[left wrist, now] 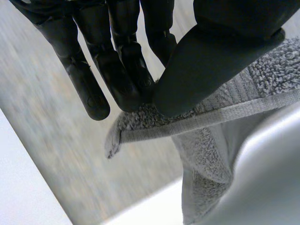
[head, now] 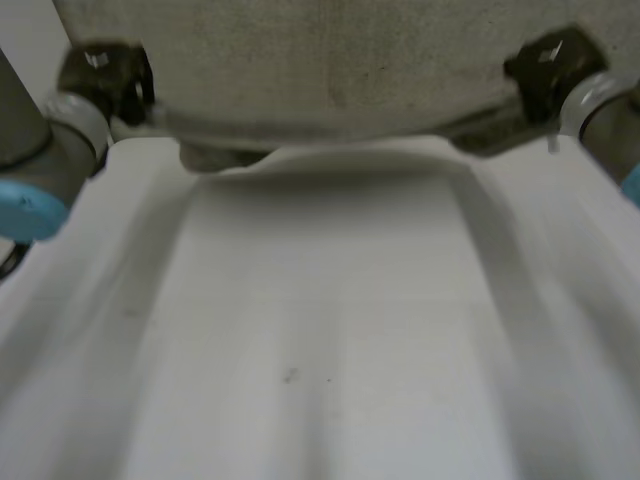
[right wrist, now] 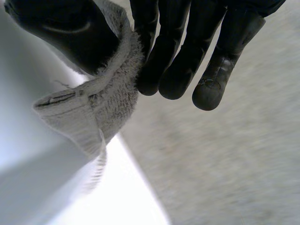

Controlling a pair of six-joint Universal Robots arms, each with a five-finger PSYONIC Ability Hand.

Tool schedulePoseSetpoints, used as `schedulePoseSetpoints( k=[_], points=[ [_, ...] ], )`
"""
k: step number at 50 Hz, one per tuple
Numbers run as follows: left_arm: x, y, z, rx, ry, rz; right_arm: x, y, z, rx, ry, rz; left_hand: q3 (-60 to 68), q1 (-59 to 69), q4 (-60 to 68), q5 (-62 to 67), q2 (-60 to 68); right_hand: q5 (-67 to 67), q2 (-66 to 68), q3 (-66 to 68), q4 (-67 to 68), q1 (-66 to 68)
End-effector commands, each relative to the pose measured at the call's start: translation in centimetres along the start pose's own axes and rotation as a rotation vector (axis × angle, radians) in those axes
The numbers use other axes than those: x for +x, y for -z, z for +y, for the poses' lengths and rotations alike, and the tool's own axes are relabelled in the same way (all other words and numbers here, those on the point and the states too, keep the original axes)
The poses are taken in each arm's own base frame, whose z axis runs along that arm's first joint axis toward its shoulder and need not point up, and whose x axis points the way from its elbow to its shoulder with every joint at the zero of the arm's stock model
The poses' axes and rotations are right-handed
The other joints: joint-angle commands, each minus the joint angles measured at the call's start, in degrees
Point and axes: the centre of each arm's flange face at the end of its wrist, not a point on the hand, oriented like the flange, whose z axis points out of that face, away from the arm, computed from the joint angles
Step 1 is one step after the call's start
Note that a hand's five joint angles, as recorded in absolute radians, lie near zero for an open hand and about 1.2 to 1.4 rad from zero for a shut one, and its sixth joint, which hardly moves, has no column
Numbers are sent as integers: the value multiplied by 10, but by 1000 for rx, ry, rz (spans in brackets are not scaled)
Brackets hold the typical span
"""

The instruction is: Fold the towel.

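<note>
The grey terry towel is held up between both hands, and the white table runs toward the camera below it. My left hand is at the towel's left corner. In the left wrist view the left hand pinches a hemmed corner between thumb and straight fingers. My right hand is at the towel's right corner. In the right wrist view the right hand pinches the other hemmed corner against its thumb. The towel sags slightly between the two hands.
The white table lies below the left hand, beside a grey stretch of towel. More white table sits below the right hand. Both grey arms with light-blue caps flank the cloth.
</note>
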Motion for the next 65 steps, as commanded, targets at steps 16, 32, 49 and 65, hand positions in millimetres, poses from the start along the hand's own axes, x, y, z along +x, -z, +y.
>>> schedulePoseSetpoints(
  k=[16, 32, 49, 65],
  points=[
    [30, 55, 154, -396, -174, 106, -79, 26, 93, -212, 79, -234, 103, 110, 102, 106, 102, 19, 35, 40, 32, 38],
    [25, 177, 95, -589, -306, 205, -49, 157, 73, -407, 231, -380, 103, 110, 102, 106, 102, 19, 35, 40, 32, 38],
    [28, 158, 86, -469, -429, 210, -41, 140, 82, -371, 306, -387, 103, 110, 102, 106, 102, 19, 35, 40, 32, 38],
    [50, 41, 137, -420, -364, 208, -68, 26, 118, -329, 188, -302, 103, 110, 102, 106, 102, 19, 35, 40, 32, 38]
  ],
)
